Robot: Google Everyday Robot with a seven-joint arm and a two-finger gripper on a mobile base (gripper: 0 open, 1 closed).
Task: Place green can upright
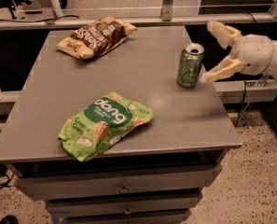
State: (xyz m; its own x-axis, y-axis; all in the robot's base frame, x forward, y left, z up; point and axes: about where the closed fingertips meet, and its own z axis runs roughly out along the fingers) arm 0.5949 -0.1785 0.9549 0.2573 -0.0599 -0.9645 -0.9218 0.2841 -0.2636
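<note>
We see the green can (190,65) standing upright on the grey worktop (142,73), its silver top facing up and its base flat on the surface, close to the worktop's right edge. Judging from that, the placing looks done, or very nearly so.

We judge the can to be light, with thin, stiff walls that would dent under a hard squeeze. Its skin is smooth and probably slippery, and being narrow and tall it would tip from a sideways nudge. We cannot tell whether it is full or empty. If we had to take hold again, the middle of the body, gripped from opposite sides, looks like the safest spot.

Just to the right of the can is the gripper (210,52), off the worktop's edge. Its two pale fingers (222,69) are spread wide and hold nothing. The lower one reaches towards the can's side, and we cannot tell whether its tip touches the can. The upper one is clear of it, above and to the right.

Well to the left of the can and nearer us lies a green snack bag (105,124), flat on the worktop. Farther left and behind the can lies a brown snack bag (96,35).

We count one can, two snack bags and one gripper.
</note>
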